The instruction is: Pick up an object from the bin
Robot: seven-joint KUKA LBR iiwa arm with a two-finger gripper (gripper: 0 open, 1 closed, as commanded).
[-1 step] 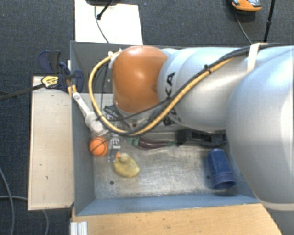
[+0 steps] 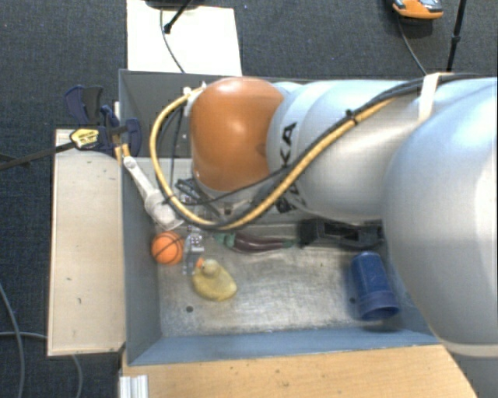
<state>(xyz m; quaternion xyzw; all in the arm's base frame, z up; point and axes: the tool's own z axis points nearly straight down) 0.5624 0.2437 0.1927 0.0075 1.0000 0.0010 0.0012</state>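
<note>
Gripper (image 2: 194, 250): low at 9 o'clock in the grey metal bin (image 2: 272, 315); open or closed, cannot tell.
Nearest: small orange seamed ball (image 2: 166, 249), at its 9 o'clock; pale yellow soft toy (image 2: 212, 283), at its 5 o'clock.
Farther: blue plastic cup (image 2: 372, 286), 4 o'clock in the bin.

Lower right of bin (image 2: 257, 311): blue cup (image 2: 372, 286) on its side, mouth toward the near wall, lying apart from the other things. Mid floor: slender dark maroon piece (image 2: 263, 243), lying roughly level. Just to its right is a black object (image 2: 336, 232), partly covered from above, kind unclear. Left wall: white tube (image 2: 146, 189) slanting down into the bin, ending in a thicker white fitting. Outside, on dark carpet (image 2: 47, 47) at top right, lies an orange-and-dark item (image 2: 418, 8), cut by the frame edge. Thin grey cable (image 2: 11, 333) loops at far left.
</note>
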